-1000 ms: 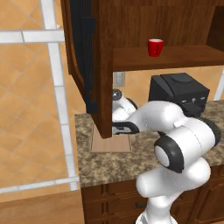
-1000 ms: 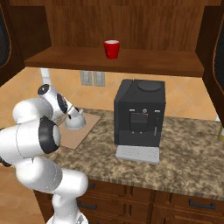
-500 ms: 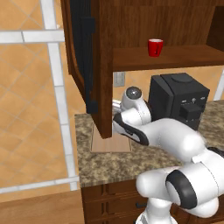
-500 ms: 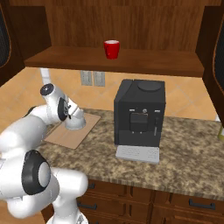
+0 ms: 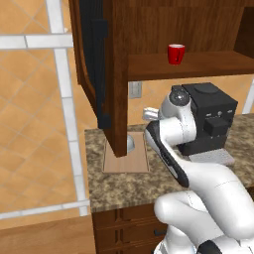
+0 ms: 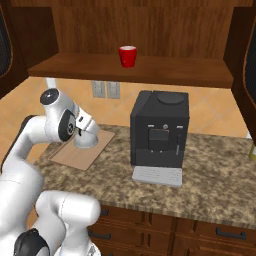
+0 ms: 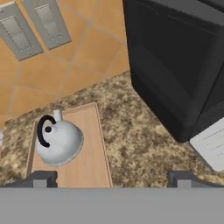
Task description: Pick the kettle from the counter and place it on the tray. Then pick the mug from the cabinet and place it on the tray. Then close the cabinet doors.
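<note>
The kettle [image 7: 59,141] sits on the tray [image 7: 87,162], toward one end of the board, its thin black handle arched over the silver dome. From the right base view the kettle [image 6: 86,141] is partly hidden behind the robot's white wrist, low on the tan tray [image 6: 80,155], which lies on the speckled granite table [image 6: 210,175] to the left of the big black coffee machine [image 6: 159,127]. In the left base view only a sliver of the kettle [image 5: 130,144] peeks out past the edge of the open cabinet door [image 5: 101,74], with the tray [image 5: 126,161] lying on the table beneath it.

The claw [image 7: 111,178] has its two dark fingertips spread wide apart with nothing between them; it is above the table, apart from the kettle, holding nothing. One fingertip [image 7: 41,178] shows over the tray's end, the other over bare granite near the coffee machine's drip grille [image 7: 210,144].

The red mug [image 6: 127,56] stands upright on the cabinet's inner shelf [image 6: 165,70], above and a little left of the coffee machine. Both cabinet doors stand open. Two grey wall outlets [image 6: 105,89] sit on the tiled wall behind the tray.
</note>
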Robot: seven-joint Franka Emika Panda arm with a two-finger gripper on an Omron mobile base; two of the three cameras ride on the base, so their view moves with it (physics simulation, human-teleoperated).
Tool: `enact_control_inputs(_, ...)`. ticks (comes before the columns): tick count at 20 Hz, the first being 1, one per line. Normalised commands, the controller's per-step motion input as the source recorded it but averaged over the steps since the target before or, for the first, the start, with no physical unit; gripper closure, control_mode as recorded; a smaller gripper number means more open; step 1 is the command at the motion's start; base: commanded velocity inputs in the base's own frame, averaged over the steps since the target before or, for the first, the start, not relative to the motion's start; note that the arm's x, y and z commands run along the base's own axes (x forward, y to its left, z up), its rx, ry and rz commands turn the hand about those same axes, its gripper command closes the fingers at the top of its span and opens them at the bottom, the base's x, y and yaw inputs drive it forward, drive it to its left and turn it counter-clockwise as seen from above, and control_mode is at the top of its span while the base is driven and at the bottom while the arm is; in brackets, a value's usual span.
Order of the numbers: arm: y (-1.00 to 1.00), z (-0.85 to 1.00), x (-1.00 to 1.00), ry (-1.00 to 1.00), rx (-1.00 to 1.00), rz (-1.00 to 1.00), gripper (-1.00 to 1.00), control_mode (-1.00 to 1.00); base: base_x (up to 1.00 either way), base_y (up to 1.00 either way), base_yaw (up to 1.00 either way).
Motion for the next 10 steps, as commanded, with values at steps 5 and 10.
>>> enact_control_inputs(5, -0.66, 1.00, -0.64, 0.06, -0.06, 0.00, -1.00, -1.00, 0.00, 0.00, 0.00)
enact_control_inputs(10, -0.53, 1.00, -0.33, 0.08, -0.09, 0.00, -1.00, -1.00, 0.00, 0.00, 0.00)
